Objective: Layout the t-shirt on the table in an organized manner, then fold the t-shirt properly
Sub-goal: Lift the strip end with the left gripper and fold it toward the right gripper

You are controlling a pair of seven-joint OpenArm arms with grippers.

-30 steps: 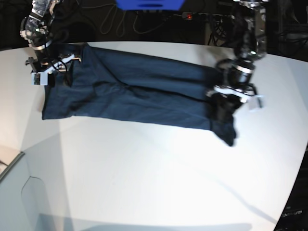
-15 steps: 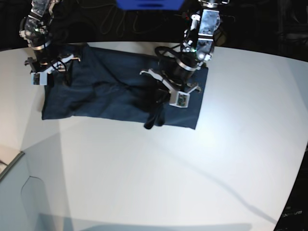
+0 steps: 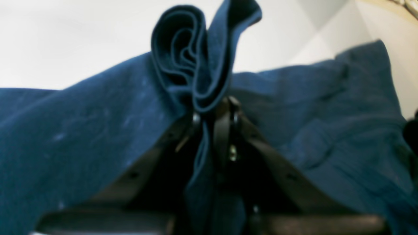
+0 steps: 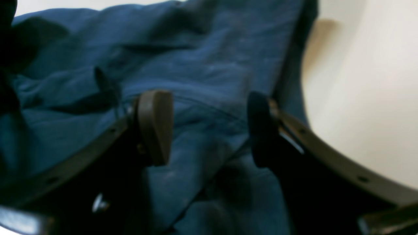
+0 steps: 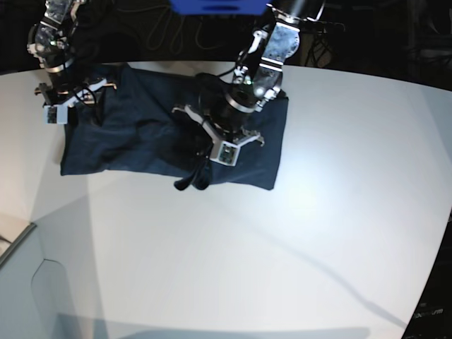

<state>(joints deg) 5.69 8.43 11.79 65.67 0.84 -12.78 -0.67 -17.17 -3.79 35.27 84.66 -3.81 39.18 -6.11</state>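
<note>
the large smooth white table [image 5: 296, 233] carries the dark navy cloth t-shirt [image 5: 120, 141], half doubled over. the left gripper [image 3: 214, 111] pinches a bunched hem, probably several layers; carry it low and level. the right gripper [image 4: 209, 127] hovers wide apart, empty.

T-shirt [image 5: 141, 138] on table [image 5: 282, 240], far-left part.
</note>
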